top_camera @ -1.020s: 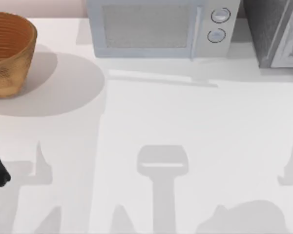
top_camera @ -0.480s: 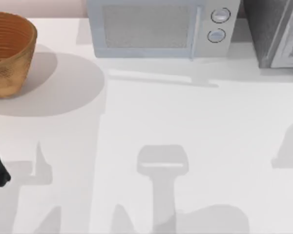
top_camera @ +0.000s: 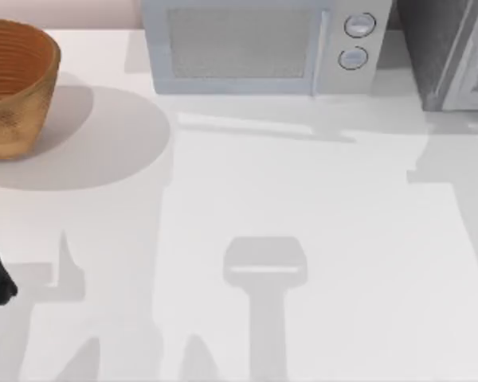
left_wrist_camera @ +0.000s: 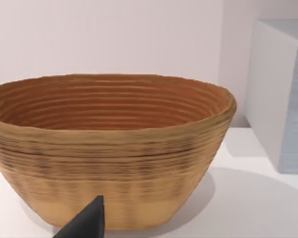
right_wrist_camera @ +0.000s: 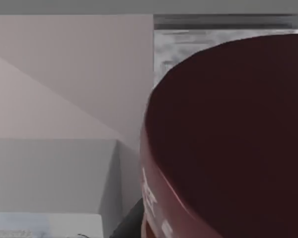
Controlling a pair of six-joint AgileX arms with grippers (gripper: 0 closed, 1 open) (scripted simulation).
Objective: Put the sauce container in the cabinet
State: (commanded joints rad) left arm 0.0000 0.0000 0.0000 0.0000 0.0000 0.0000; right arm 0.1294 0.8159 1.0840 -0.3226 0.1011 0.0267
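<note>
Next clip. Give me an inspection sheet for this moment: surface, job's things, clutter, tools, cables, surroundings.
Surface: white table, crossed by arm shadows.
Job's things: sauce container looms close in the right wrist view, dark maroon lid toward the camera, reddish band below; the cabinet stands at the table's far right corner, grey speckled with a lighter framed panel.
Clutter: woven basket at far left, nothing seen inside in the left wrist view; white microwave at the back, two round knobs.
Tools: left tool is a dark tip before the basket, its arm parked at the table's left edge. Right tool: grip cannot be told.
Cables: nothing seen.
Surroundings: plain pale wall behind the basket.
</note>
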